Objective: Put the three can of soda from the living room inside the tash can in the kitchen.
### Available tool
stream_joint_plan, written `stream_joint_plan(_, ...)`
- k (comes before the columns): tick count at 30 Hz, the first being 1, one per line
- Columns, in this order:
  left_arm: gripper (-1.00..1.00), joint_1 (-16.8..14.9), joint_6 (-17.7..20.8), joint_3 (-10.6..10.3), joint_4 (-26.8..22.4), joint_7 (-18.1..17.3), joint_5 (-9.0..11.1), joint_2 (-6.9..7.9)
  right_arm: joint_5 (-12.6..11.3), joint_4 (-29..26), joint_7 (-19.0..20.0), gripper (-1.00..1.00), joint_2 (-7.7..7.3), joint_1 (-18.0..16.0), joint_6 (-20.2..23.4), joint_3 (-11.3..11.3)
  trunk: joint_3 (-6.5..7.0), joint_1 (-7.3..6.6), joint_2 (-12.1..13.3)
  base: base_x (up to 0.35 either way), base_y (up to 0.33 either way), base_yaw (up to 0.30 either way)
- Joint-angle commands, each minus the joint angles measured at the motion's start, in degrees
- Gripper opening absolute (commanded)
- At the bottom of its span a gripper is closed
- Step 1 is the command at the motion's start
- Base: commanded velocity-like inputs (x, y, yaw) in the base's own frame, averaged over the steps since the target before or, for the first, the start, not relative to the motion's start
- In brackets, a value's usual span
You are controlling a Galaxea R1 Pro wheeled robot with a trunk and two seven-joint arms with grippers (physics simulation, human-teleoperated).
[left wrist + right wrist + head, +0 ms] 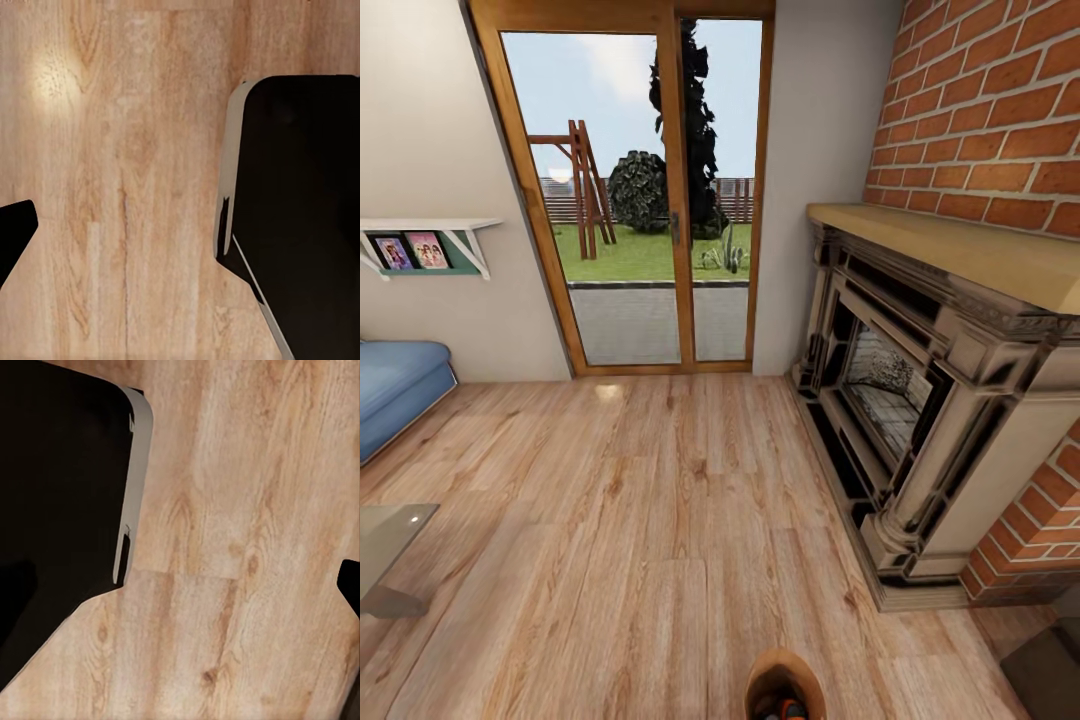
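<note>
Bin (pixel 784 682) with an orange can (pixel 791 709) inside looks light, rigid; grab the rim; can't tell either gripper's state.

1. Light wood plank floor (pixel 660 520).
2. Wood-framed glass doors (pixel 635 190) showing a sunny garden.
3. Red brick fireplace (pixel 920 400) with ornate surround.
4. Blue sofa (pixel 395 385) beside a glass-topped table (pixel 385 540).
5. Wall shelf (pixel 425 245) with photos.

Your head camera looks forward and down at the glass doors (pixel 650 200), fireplace (pixel 920 400) to your right. Both wrist cameras face straight down, close over the same wood floor (pixel 135 187).
</note>
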Motion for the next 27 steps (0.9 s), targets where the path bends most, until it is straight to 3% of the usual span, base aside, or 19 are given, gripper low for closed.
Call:
stream_joint_plan(1,1.0,-0.08,0.0,0.0,-0.13,0.0,0.0,0.0,0.02,-0.04,0.0,1.0,0.02,0.0,0.01,0.04,0.0,0.0,0.0,0.0,0.0,0.0)
stream_joint_plan(9,1.0,-0.52,0.0,0.01,-0.39,0.0,0.15,-0.02,0.04,-0.07,0.0,1.0,0.2,-0.04,0.04,0.09,0.0,0.0,0.0,0.0,0.0,0.0)
stream_joint_plan(19,1.0,-0.6,0.0,0.02,-0.45,0.0,0.13,-0.08,0.04,-0.04,0.02,1.0,2.3,-0.05,0.04,0.11,0.0,0.0,0.0,0.0,0.0,0.0)
stream_joint_plan(27,1.0,-0.6,0.0,0.01,-0.45,0.0,0.13,-0.09,0.04,-0.03,0.03,1.0,2.88,-0.05,0.04,0.18,0.0,0.0,0.0,0.0,0.0,0.0)
